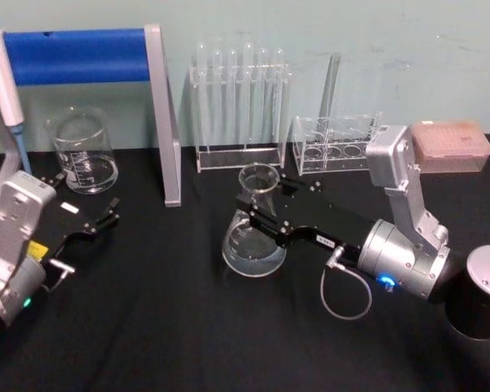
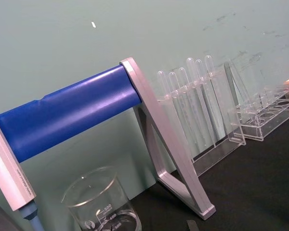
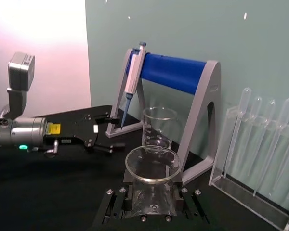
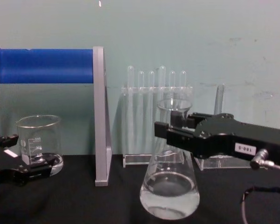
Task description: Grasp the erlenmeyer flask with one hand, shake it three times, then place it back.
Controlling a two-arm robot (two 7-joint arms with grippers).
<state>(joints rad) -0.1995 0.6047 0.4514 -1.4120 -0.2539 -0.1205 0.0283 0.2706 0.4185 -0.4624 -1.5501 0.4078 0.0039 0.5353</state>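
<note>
Far left, low beside the worktop (image 1: 188, 335): left gripper (image 1: 108, 214) parked, fingers spread, nothing between them, well apart from the task's glass. Behind it, blue-barred stand (image 1: 82, 55) with a pipette (image 1: 4, 77) hung at its left end; straight-walled beaker (image 1: 83, 151) under the bar, untouched. Right of the stand's grey leg, test-tube rack (image 1: 241, 106) against the wall. Centre, in front of that rack: erlenmeyer flask (image 1: 253, 237), upright, a little clear liquid pooled in the wide base. Right gripper (image 1: 261, 202) reaching in from the right at neck height, fingers (image 4: 175, 135) clenched on either side of the narrow neck just under the flared rim; right wrist view looks forward over the rim seated between them. Base resting on the worktop or raised a hair, cannot tell. Further right: second, lower rack (image 1: 335, 143), pink box (image 1: 449, 147) at the back, right arm's silver joints in front. Progress, as a judgement: grasp made, one-handed as asked. No tilt, no slosh of the liquid visible, so nothing here to count any shake. Read as late: flask may be lifted, with only set-down on the same spot and release left to do; equally could be the set-down, with only the release left.
</note>
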